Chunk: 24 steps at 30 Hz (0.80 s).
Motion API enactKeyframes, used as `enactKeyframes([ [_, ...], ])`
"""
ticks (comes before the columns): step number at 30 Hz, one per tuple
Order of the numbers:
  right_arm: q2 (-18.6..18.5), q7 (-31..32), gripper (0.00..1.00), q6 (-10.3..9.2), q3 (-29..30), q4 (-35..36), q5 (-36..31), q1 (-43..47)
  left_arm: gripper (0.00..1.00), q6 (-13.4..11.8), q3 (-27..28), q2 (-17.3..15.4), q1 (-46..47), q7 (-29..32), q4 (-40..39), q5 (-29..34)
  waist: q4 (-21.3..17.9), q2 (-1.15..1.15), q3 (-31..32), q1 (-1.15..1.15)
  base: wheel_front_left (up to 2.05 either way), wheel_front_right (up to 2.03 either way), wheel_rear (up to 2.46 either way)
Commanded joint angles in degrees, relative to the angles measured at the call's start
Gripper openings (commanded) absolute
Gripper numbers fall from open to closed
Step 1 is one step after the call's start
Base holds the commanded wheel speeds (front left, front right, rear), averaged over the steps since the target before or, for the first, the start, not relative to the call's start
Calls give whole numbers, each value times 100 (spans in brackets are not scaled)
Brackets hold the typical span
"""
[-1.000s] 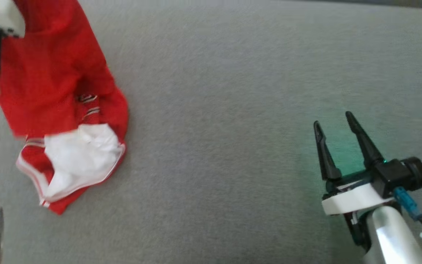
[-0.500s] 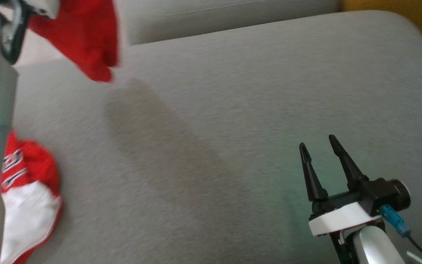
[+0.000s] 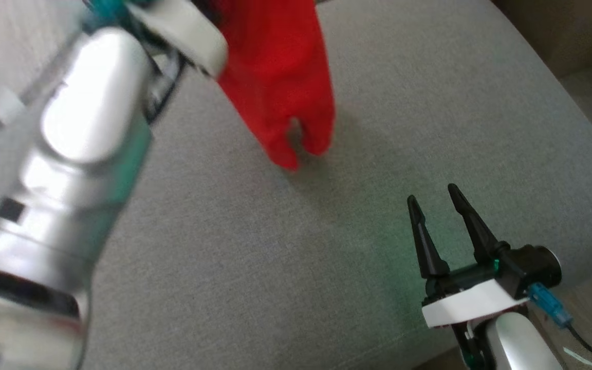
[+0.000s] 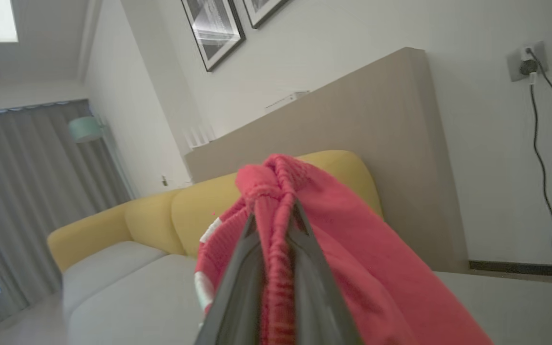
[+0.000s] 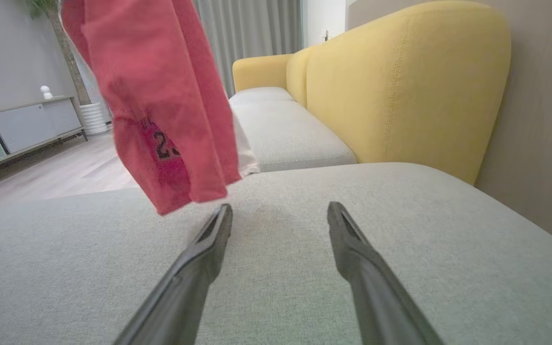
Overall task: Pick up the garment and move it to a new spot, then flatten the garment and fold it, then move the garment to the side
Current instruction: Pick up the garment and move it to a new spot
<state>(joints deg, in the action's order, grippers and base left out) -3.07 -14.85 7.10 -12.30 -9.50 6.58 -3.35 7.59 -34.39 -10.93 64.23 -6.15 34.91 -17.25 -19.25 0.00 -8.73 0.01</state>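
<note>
Garment point(image 5: 161, 96) marked "2", now clear of the cushion point(image 3: 378, 103), pinched in my left gripper point(image 4: 274, 213); right gripper point(image 3: 432, 192) spread.

The big grey seat cushion point(image 3: 255, 246) was plain woven cloth with a round corner. A yellow sofa back point(image 5: 400, 86) stood behind it, and two more grey cushions point(image 5: 285, 134) sat next to it, further along the sofa. The red garment point(image 3: 275, 77) hung over the big cushion. Its tip came down close to the cloth, but it was not clear if it touched.
</note>
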Motion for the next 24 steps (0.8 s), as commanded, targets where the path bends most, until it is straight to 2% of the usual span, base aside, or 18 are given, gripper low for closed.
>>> enactKeyframes([
  [1,19,-15,100,39,-139,218,39,-256,0,-10,106,-163,-23,-133,-85,-54,-73,0,-132,-1,0,0,0],
  [8,19,-15,100,39,-92,214,93,-208,0,-173,-141,25,-1792,-721,240,-254,38,0,-232,-1,0,0,0],
  [13,19,-15,100,39,20,201,-5,-96,0,-422,-62,198,-3083,-870,271,-459,346,0,-185,-1,0,0,0],
  [18,19,-15,100,39,128,159,-173,-19,0,-549,161,435,-3771,-882,53,-552,743,0,-105,-1,0,0,0],
  [19,19,-15,100,39,151,148,-203,-7,10,-565,210,468,-3874,-883,25,-556,818,0,-69,-1,0,0,0],
  [20,19,-15,100,39,188,138,-224,11,51,-602,264,501,-3962,-883,-8,-549,899,0,-24,-1,0,0,0],
  [21,19,-15,100,39,188,138,-224,11,51,-602,264,501,-3962,-883,-8,-549,899,0,-24,-1,0,0,0],
  [22,19,-15,100,39,216,124,-244,32,100,-651,329,531,-4046,-883,-79,-532,976,0,28,-1,0,0,0],
  [24,19,-15,100,39,260,80,-278,90,100,-736,454,573,-4248,-884,-214,-486,1113,0,156,-1,0,0,0],
])
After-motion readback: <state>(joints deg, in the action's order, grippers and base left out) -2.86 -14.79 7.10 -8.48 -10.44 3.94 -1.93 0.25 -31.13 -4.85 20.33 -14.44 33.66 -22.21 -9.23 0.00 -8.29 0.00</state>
